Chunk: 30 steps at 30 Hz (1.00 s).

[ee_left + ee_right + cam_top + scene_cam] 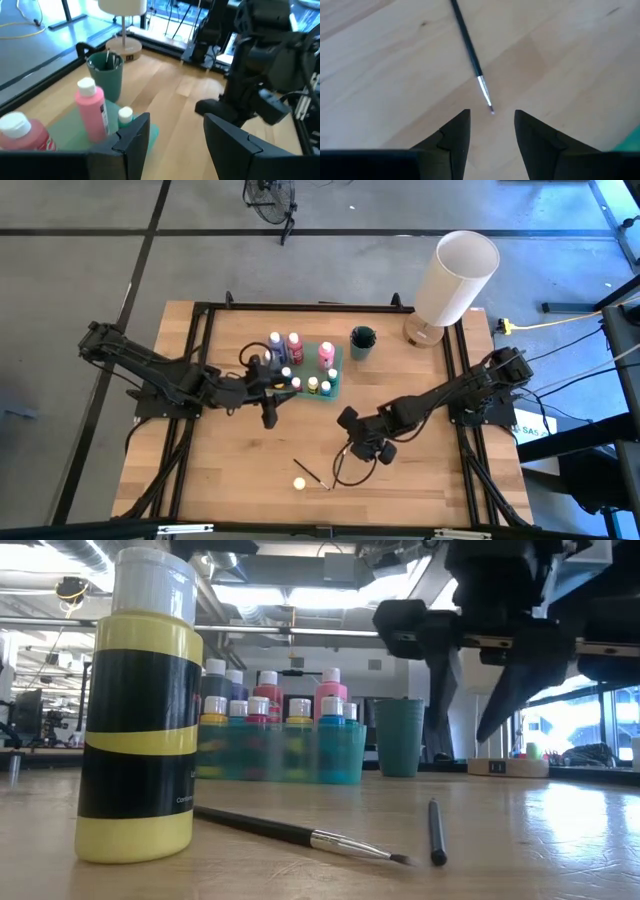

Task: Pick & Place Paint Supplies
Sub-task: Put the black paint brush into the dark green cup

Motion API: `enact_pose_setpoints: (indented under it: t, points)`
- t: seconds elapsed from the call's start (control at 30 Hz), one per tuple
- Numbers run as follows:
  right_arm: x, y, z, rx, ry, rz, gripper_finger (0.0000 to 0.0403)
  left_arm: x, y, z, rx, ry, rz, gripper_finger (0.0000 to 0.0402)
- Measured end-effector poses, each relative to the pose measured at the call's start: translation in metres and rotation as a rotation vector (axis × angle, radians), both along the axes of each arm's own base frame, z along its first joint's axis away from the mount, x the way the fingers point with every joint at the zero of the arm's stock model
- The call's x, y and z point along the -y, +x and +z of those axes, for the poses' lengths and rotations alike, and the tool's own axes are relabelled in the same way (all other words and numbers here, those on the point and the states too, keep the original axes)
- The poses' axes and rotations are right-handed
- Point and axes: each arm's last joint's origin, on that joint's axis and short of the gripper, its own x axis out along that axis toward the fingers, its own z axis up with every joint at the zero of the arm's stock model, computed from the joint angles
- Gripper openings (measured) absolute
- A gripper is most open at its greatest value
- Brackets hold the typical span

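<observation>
Nearest the low camera, a yellow paint bottle (140,710) with a black label and white cap stands upright on the counter (240,470). Just beside it lies a dark-handled brush (300,834), bristles pointing away from the bottle. The right gripper (491,131) hangs above another brush's tip, fingers apart and empty. The remaining white-capped bottles (296,360) stand grouped in a teal tray (337,370) at the counter's far side, next to a dark green cup (362,342). The left gripper (172,137) hovers at the tray's edge, fingers apart, holding nothing.
</observation>
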Motion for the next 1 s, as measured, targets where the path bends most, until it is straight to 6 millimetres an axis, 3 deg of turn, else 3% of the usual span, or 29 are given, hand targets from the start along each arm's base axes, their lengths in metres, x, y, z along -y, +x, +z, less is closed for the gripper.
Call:
enact_pose_setpoints:
  t: [0.13, 0.33, 0.47, 1.0]
  points:
    - [-0.001, 0.005, -0.004, 0.02, 0.011, -0.008, 0.0156, 0.0, 0.001, 0.004, 0.032, 0.007, -0.008, 0.0182]
    - [-0.005, 0.012, -0.032, -0.026, -0.02, 0.007, 0.0156, 0.004, 0.001, 0.007, 0.062, 0.005, -0.023, 0.0182]
    - [-0.005, 0.013, -0.04, -0.021, -0.084, -0.001, 0.0156, 0.005, 0.0, 0.007, 0.063, 0.006, -0.029, 0.0182]
    - [-0.007, 0.018, -0.038, 0.049, -0.116, 0.09, 0.0156, 0.008, -0.001, 0.007, 0.06, 0.002, -0.049, 0.0182]
